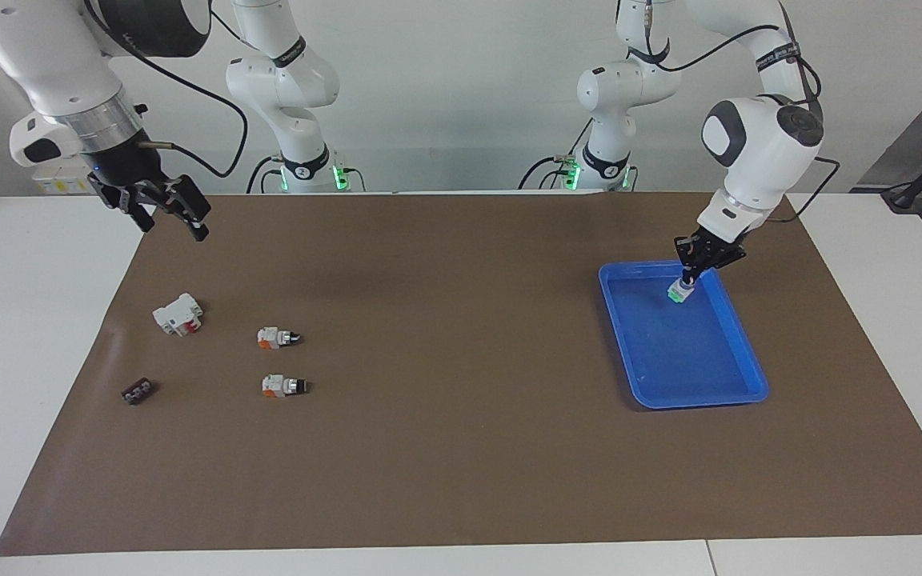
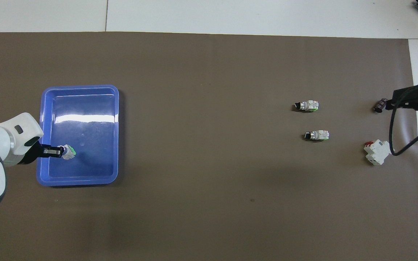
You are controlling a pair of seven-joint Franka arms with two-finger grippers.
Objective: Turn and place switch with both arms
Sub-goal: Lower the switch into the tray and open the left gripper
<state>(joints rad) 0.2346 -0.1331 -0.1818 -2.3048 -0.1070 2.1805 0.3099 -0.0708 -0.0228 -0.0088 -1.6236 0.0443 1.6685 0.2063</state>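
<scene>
Blue tray (image 1: 749, 384) at the left arm's end; left gripper (image 1: 691, 274) over it, fingers closed on the switch (image 1: 679, 291), green face downward; right gripper (image 1: 163, 210) raised, fingers spread, holding nothing.

White table (image 1: 29, 336) under a brown mat (image 1: 461, 464), pale wall (image 1: 445, 88) at the robots' end.

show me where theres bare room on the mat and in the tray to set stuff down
Most of the blue tray is bare; only the left gripper with its switch hangs over its robot-side end. The mat between tray and the two loose switches is free. The right arm's end is crowded: white block, black piece.
</scene>
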